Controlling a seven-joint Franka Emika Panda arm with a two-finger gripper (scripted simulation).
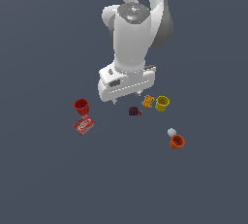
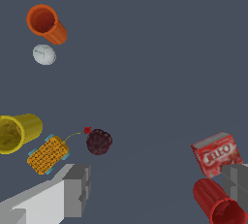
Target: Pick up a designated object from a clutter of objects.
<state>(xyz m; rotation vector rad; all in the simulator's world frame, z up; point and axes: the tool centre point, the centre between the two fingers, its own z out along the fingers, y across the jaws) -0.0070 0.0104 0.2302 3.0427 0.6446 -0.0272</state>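
My arm upright, gripper (image 1: 127,98) pointing down, fingers (image 2: 77,189) spread wide, empty, dark lump (image 2: 99,141) ahead of fingers, three cups (image 2: 47,24), one box, one pull toy, one ball (image 2: 44,54).

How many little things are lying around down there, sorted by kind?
Cups: 3, red cup, yellow cup, orange cup
Boxes: 1, red box
Orange patterned pull toy: 1
Whitish ball: 1
Dark maroon lump: 1
Total: 7

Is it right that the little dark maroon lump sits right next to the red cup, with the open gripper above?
Not quite. The dark maroon lump sits beside the orange patterned pull toy, not the red cup, as the exterior view shows. The gripper is indeed open above.
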